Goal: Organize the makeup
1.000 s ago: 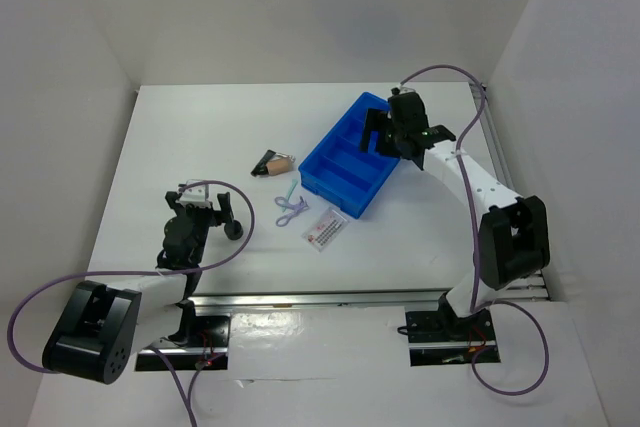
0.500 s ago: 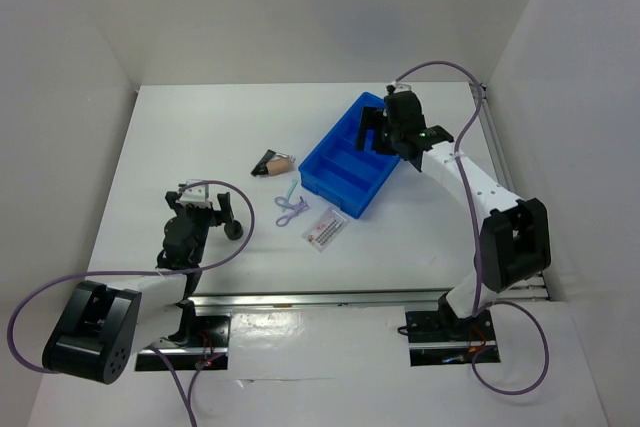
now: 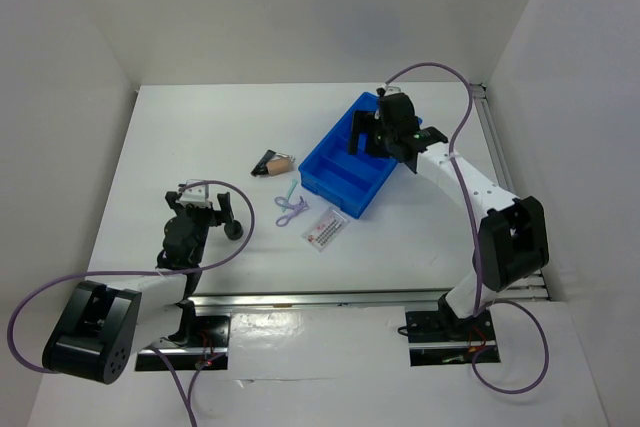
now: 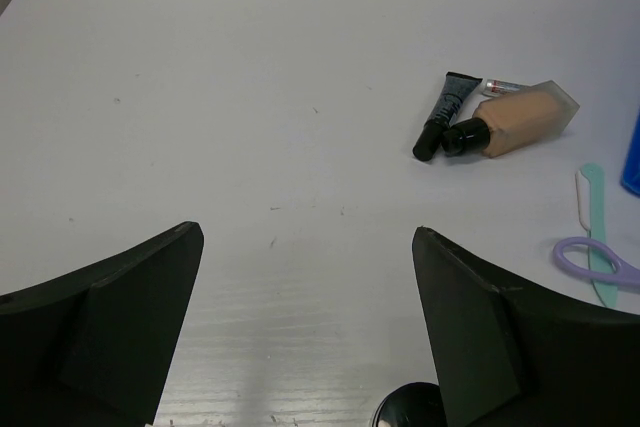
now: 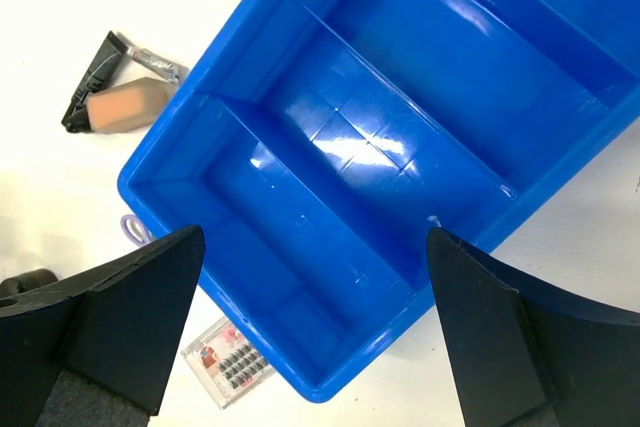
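Note:
The makeup lies on the white table left of the blue tray [image 3: 340,175]. It is a tan bottle with a black cap [image 3: 276,163] [image 4: 524,119] beside a black tube [image 4: 446,115], a lilac looped tool across a separate pale green one [image 3: 290,206] [image 4: 596,247], a white packet with red print [image 3: 325,230] [image 5: 225,362] and a small dark round piece [image 3: 233,230] [image 4: 410,408]. My left gripper [image 3: 200,193] [image 4: 308,237] is open low over bare table, short of the bottle. My right gripper [image 3: 368,139] [image 5: 315,237] hangs open above the tray [image 5: 330,147], whose visible compartments hold nothing.
White walls close the table at the back and on both sides. A metal rail [image 3: 320,298] runs along the near edge by the arm bases. Purple cables [image 3: 440,72] loop from both arms.
My right gripper has shifted a little left over the tray's far end. The left arm and the makeup have not moved.

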Motion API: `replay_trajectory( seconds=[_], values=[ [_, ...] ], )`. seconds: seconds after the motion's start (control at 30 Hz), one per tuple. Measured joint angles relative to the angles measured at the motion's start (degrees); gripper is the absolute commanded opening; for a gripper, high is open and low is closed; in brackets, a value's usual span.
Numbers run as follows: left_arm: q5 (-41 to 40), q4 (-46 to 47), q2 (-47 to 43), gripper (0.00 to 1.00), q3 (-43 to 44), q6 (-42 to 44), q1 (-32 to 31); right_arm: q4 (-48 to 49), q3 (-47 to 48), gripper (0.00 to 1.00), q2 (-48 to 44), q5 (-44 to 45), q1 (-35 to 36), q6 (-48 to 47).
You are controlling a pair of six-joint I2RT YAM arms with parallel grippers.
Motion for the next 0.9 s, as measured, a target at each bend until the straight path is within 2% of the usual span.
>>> replay_trajectory(
  seconds=[0.1,0.2,0.27,0.37,0.53,0.6,0.63,0.73,0.9],
  values=[
    [-0.3,-0.2,-0.3,1.0,0.0,0.0,-0.1,0.0,0.0,0.99,0.0,0.0,0.3,-0.2],
    [-2.5,-12.4,-8.7,1.0,1.7,-0.2,-2.4,0.0,0.0,0.99,0.0,0.2,0.3,-0.3],
    [-3.0,-22.7,-13.6,1.0,7.7,-1.8,-3.3,0.1,0.0,0.99,0.0,0.1,0.5,-0.3],
    [-2.0,-33.4,-15.1,1.0,21.5,-3.1,-3.6,0.3,0.0,0.99,0.0,-0.4,0.7,-0.4],
    [1.5,-47.5,-10.2,1.0,45.3,0.2,-4.8,0.5,0.0,0.99,-0.1,-0.9,1.2,-0.5],
    [-0.8,-52.7,-6.1,1.0,54.4,1.1,-5.2,0.5,0.0,0.99,-0.1,-0.9,1.4,-0.4],
    [-4.5,-54.6,-3.4,1.0,58.4,-0.4,-5.3,0.5,0.0,0.99,-0.2,-0.9,1.4,-0.4],
    [-13.2,-62.2,2.0,1.0,63.8,-8.0,-2.9,0.6,-0.2,0.99,-0.5,-0.9,1.4,-0.4],
    [-8.3,-73.4,9.9,1.0,64.6,-11.8,0.7,0.6,-0.7,0.99,-1.0,0.3,1.4,0.3]
  ],
)
